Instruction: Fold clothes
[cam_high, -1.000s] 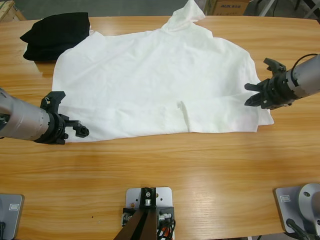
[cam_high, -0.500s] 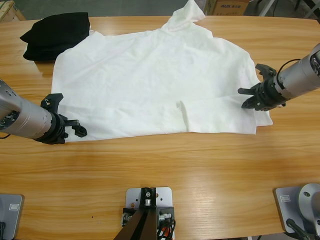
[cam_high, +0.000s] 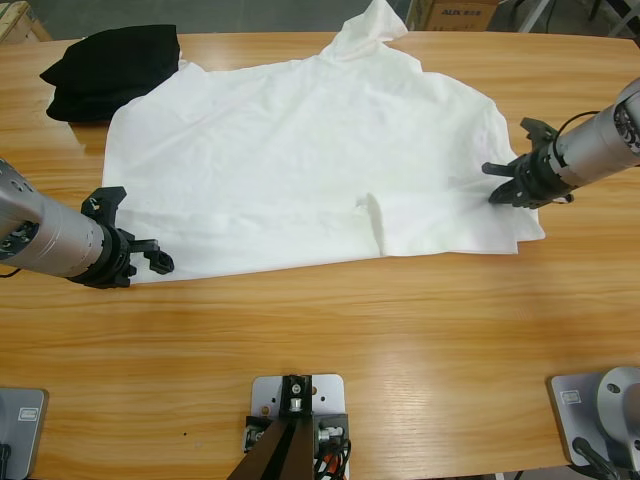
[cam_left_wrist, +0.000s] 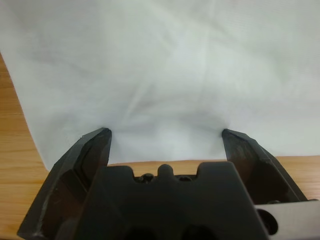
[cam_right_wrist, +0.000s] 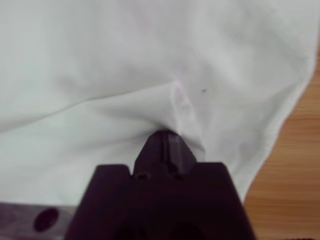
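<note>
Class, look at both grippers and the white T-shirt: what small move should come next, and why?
Probably the left gripper should shut on the shirt's hem. Its jaws stand open at the near edge of the white T-shirt, while the right gripper looks already shut on a pinch of cloth at the other side. With both ends held, the fold could begin.

left gripper (cam_high: 135, 225) jaws spread wide; right gripper (cam_high: 510, 185) jaws pinched together
</note>
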